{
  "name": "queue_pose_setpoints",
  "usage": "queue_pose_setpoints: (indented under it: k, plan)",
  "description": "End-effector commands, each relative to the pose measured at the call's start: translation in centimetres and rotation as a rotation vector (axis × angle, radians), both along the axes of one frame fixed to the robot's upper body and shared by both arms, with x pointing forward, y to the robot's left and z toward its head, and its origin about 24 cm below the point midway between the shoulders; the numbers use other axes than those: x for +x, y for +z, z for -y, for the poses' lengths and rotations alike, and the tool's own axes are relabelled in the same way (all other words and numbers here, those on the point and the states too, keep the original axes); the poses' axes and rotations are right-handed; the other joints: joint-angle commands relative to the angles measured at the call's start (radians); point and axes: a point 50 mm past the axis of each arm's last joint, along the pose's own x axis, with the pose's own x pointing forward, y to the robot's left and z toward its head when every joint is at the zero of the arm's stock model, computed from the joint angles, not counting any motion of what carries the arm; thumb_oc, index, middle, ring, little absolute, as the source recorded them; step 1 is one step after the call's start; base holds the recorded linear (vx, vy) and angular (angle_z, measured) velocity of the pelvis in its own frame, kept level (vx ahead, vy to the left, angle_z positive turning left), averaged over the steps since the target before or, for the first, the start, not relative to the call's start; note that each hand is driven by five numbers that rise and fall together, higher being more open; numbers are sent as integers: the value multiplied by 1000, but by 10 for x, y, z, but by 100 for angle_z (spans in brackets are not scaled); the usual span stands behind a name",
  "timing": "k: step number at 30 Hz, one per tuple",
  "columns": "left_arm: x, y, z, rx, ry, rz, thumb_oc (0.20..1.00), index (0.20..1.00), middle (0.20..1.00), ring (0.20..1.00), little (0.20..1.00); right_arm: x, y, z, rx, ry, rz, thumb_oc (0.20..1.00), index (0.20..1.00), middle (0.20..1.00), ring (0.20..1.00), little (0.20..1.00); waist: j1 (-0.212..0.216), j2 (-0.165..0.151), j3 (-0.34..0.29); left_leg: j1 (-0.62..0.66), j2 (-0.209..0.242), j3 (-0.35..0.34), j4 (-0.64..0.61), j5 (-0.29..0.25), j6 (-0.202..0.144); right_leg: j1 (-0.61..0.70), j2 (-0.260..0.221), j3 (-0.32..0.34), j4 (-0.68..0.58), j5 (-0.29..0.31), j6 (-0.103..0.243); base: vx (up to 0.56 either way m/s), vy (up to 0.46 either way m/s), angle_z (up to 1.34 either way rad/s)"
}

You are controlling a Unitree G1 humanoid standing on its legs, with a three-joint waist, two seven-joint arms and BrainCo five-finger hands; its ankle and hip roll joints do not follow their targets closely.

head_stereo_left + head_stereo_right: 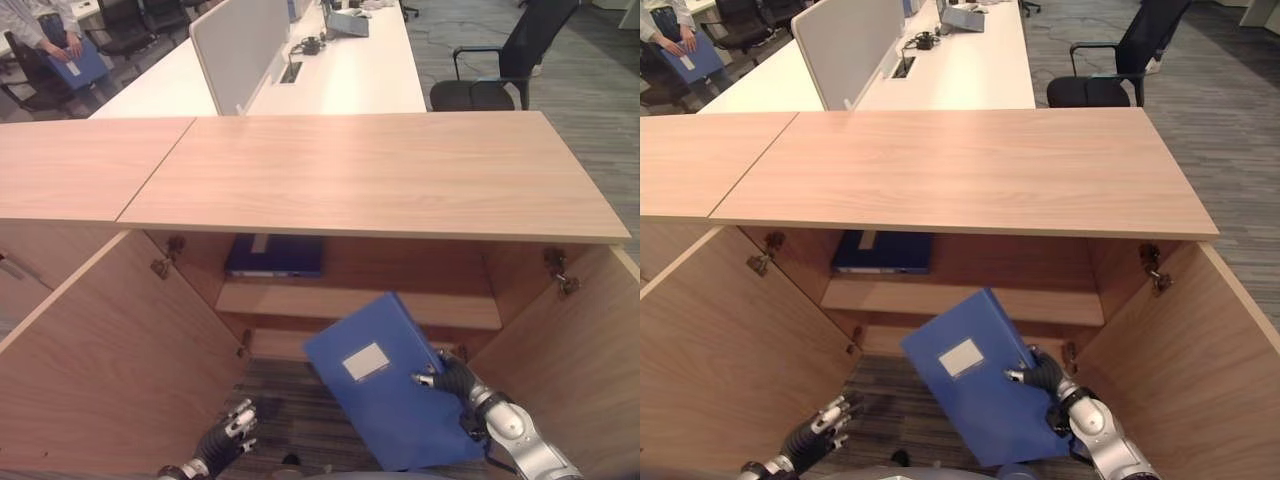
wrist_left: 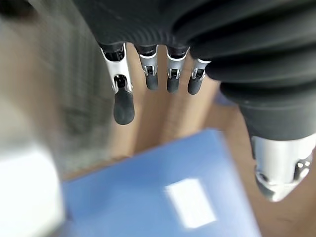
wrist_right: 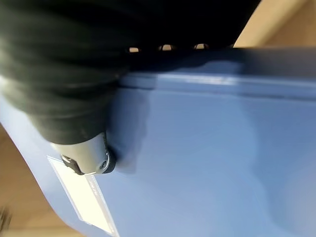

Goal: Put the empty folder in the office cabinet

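- The fingers [image 3: 165,48] of the right hand [image 1: 452,385] curl over the edge of the blue folder [image 1: 385,385], with the thumb pressed on its cover, so it is clamped firmly.
- The folder hangs tilted in front of the open cabinet [image 1: 380,180], below its shelf [image 1: 360,305], not yet inside.
- The left hand [image 1: 228,435] is low and free, fingers [image 2: 123,101] relaxed and apart, probably ready to support.
- Another dark folder [image 1: 275,255] already lies on the shelf, so room beside it looks suitable.
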Motion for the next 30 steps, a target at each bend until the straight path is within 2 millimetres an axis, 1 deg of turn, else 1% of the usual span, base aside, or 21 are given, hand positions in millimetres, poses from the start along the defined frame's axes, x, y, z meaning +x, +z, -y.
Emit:
queue_pose_setpoints:
  k: [1, 2, 3, 4, 7, 9, 10, 11, 13, 15, 16, 17, 18, 19, 20, 23, 24, 25, 27, 29, 30]
  plan:
    - [11, -2, -6, 192, -103, 39, 1000, 1000, 1000, 1000, 1000, 19, 2, -9, 208, -202, 45, 200, 200, 200, 200, 200, -3, -53, -6, -121, -4, 3, 10, 119, 8, 117, -38, -4, 73, -189, 48, 3, 20, 4]
    - [13, -2, -6, 194, -104, 43, 1000, 1000, 1000, 1000, 1000, 21, 2, -9, 209, -203, 48, 200, 200, 200, 200, 200, -1, -50, -3, -128, -4, 2, 13, 129, 9, 109, -37, -4, 75, -178, 49, 43, 6, 6]
    - [11, -5, -4, 224, -118, 30, 1000, 1000, 1000, 1000, 1000, 23, 0, -9, 245, -251, 44, 200, 200, 200, 200, 200, -1, -51, -3, -123, -6, 2, 10, 118, 8, 116, -39, -6, 73, -189, 48, -45, 19, 8]
    - [13, -7, -3, 252, -123, 26, 1000, 1000, 1000, 1000, 1000, 26, -2, -8, 279, -300, 39, 200, 200, 200, 200, 200, 2, -46, 2, -131, -7, 0, 12, 129, 10, 108, -38, -6, 75, -179, 48, 24, 5, 10]
    - [13, -16, -1, 408, -202, 19, 1000, 1000, 1000, 1000, 1000, 37, -6, -3, 412, -520, 48, 200, 200, 200, 200, 200, 12, -41, 6, -130, -14, -2, 10, 117, 7, 113, -42, -12, 72, -190, 49, -11, 17, 7]
    - [14, -21, -1, 476, -244, 13, 1000, 1000, 1000, 1000, 1000, 45, -5, -1, 497, -637, 67, 200, 200, 200, 200, 200, 23, -35, 9, -140, -17, -3, 11, 127, 9, 107, -43, -14, 71, -180, 50, -9, 15, 7]
    - [12, -23, -1, 491, -257, 2, 1000, 1000, 1000, 1000, 1000, 48, -5, 0, 541, -686, 72, 200, 200, 200, 200, 200, 26, -36, 5, -135, -19, -2, 9, 116, 6, 114, -45, -17, 68, -191, 51, 18, 11, 4]
    - [12, -26, 0, 501, -253, -10, 1000, 1000, 1000, 1000, 1000, 53, -2, 2, 592, -747, 95, 200, 200, 200, 200, 200, 31, -32, 8, -141, -21, -1, 10, 127, 8, 109, -46, -17, 68, -180, 52, 18, 11, 4]
    - [11, -29, 2, 505, -238, -29, 1000, 1000, 1000, 1000, 1000, 60, 3, 4, 719, -864, 145, 200, 200, 200, 200, 200, 35, -32, 5, -137, -25, 0, 7, 115, 6, 116, -48, -20, 62, -190, 53, 14, 14, 5]
    - [14, -30, 4, 509, -230, -26, 1000, 1000, 1000, 1000, 1000, 65, 7, 10, 834, -995, 189, 200, 200, 200, 200, 200, 41, -26, 8, -144, -29, -1, 7, 124, 7, 111, -51, -22, 60, -178, 55, 0, 0, 0]
    - [14, -30, 4, 509, -230, -26, 1000, 1000, 1000, 1000, 1000, 65, 6, 10, 834, -995, 189, 200, 200, 200, 200, 200, 42, -28, 6, -138, -30, 0, 6, 112, 5, 117, -52, -23, 57, -189, 55, 0, 0, 0]
    - [14, -32, 6, 521, -239, -32, 1000, 1000, 1000, 1000, 1000, 72, 12, 15, 923, -1111, 237, 200, 200, 200, 200, 200, 47, -23, 8, -147, -34, 0, 6, 122, 7, 113, -55, -26, 56, -177, 59, 46, 9, 2]
    - [16, -32, 7, 523, -237, -30, 1000, 1000, 1000, 1000, 1000, 77, 16, 17, 963, -1149, 260, 200, 200, 200, 200, 200, 50, -24, 9, -146, -37, 1, 5, 111, 5, 116, -58, -28, 54, -187, 60, -56, 39, 0]
    - [21, -31, 7, 528, -233, -18, 1000, 1000, 1000, 1000, 1000, 83, 21, 18, 1004, -1182, 284, 200, 200, 200, 200, 200, 54, -18, 15, -156, -40, 0, 6, 122, 6, 106, -60, -29, 56, -175, 62, -21, 29, 5]
    - [25, -32, 8, 542, -221, -13, 1000, 1000, 1000, 1000, 1000, 94, 33, 23, 1065, -1237, 340, 200, 200, 200, 200, 200, 60, -14, 22, -162, -48, 0, 4, 109, 4, 103, -67, -32, 54, -184, 65, -83, 49, 3]
    - [33, -30, 9, 560, -201, 9, 1000, 1000, 1000, 1000, 1000, 113, 60, 38, 1166, -1340, 461, 200, 200, 200, 200, 200, 69, 5, 34, -182, -61, 1, 4, 111, 5, 84, -77, -33, 51, -178, 71, -72, 66, 3]
    - [42, -27, 11, 560, -200, 36, 1000, 1000, 1000, 1000, 1000, 125, 81, 49, 1244, -1398, 543, 200, 200, 200, 200, 200, 74, 19, 43, -199, -68, 5, 4, 112, 5, 67, -84, -31, 49, -174, 75, -57, 74, 3]
    - [44, -27, 12, 560, -201, 42, 1000, 1000, 1000, 1000, 1000, 127, 83, 50, 1248, -1399, 550, 200, 200, 200, 200, 200, 78, 20, 45, -202, -68, 5, 5, 113, 6, 62, -85, -30, 51, -173, 76, -76, 76, 1]
    - [50, -24, 14, 563, -210, 69, 1000, 1000, 1000, 1000, 1000, 135, 105, 64, 1312, -1458, 641, 200, 200, 200, 200, 200, 81, 36, 54, -221, -77, 7, 4, 115, 5, 46, -93, -29, 49, -169, 79, -76, 62, 2]
    - [59, -20, 17, 568, -223, 106, 1000, 1000, 1000, 1000, 1000, 144, 133, 78, 1384, -1488, 742, 200, 200, 200, 200, 200, 89, 56, 68, -248, -85, 7, 6, 121, 6, 20, -103, -26, 52, -164, 85, -82, 87, 4]
    - [61, -19, 19, 569, -232, 115, 1000, 1000, 1000, 1000, 1000, 146, 142, 83, 1407, -1505, 775, 200, 200, 200, 200, 200, 88, 63, 71, -255, -88, 8, 5, 121, 4, 13, -108, -26, 51, -162, 86, -75, 88, 6]
